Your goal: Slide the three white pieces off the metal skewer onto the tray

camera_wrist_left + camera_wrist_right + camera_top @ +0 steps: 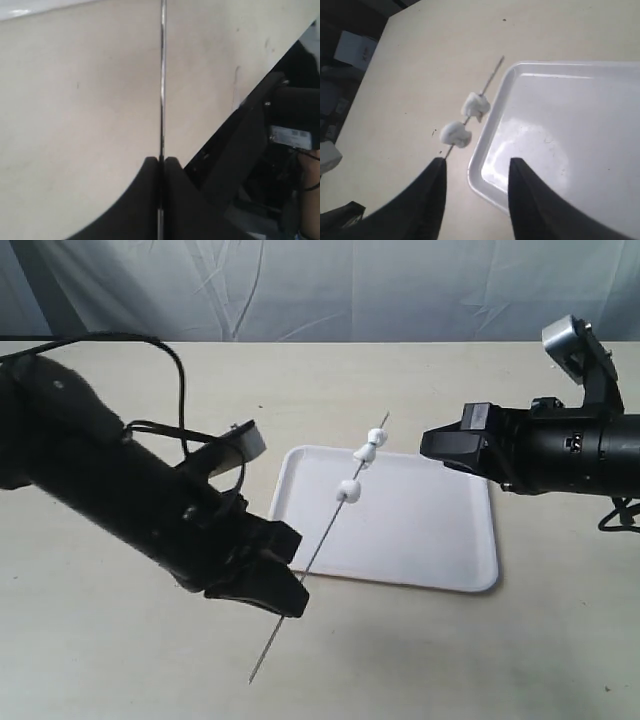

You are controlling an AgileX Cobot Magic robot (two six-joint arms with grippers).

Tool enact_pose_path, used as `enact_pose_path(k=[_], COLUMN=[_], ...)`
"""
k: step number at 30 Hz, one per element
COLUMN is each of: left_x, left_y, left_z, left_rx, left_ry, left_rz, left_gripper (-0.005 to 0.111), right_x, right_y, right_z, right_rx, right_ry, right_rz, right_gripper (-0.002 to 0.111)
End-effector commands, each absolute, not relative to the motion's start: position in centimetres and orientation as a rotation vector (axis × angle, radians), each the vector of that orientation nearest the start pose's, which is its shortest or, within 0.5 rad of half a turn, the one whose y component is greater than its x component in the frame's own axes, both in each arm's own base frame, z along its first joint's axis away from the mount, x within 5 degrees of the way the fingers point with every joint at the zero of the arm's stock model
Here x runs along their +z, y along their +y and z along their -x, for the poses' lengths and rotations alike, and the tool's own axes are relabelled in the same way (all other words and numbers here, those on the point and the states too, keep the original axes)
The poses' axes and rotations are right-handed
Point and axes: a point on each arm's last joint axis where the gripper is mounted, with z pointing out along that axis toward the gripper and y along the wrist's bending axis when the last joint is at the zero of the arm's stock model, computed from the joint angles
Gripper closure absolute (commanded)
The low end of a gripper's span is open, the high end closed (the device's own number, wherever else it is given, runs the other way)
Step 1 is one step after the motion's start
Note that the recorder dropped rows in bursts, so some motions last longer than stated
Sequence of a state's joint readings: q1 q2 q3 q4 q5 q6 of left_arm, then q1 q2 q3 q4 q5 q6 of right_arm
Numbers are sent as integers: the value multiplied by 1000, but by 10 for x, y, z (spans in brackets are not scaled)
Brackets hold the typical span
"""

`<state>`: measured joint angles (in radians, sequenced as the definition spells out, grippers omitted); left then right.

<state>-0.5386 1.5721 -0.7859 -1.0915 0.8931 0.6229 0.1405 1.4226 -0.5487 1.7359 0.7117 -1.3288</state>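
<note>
Plainly, the left pincer (272, 585) pinches the metal skewer (322, 535) low down, tilting it up by a corner of the tray (430, 540). The three white pieces (348, 490) — soft, light, easily squashed — sit near its upper tip; the spread right pincer (432, 445) should probably nip them gently.

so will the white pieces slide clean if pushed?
Likely soft: the white pieces look lumpy and irregular, so they may squash before sliding. Probably light: the thin skewer looks straight under them, held only by the left gripper.
</note>
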Motion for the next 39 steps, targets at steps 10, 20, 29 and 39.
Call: enact_pose_path(k=[10,20,29,39], left_x=[215,203,202,196], left_y=[-167,-160,-160,-158], left_z=[-141,-117,-118,-124], left_rx=[-1589,-1758,-1739,-1675], left_ry=[2460,2340,2373,2469], left_rz=[-395,-488,-438,-266], left_gripper=[107,107,107,107], right_x=[227,209,165,174], right_y=[110,113,121,124], right_z=[-220,-225,-257,-281], right_rx=[1506,1574,1692,1667], right_ry=[2112,2164,2188,2128], right_rz=[203,181,238,293], right_gripper=[69,69,69,69])
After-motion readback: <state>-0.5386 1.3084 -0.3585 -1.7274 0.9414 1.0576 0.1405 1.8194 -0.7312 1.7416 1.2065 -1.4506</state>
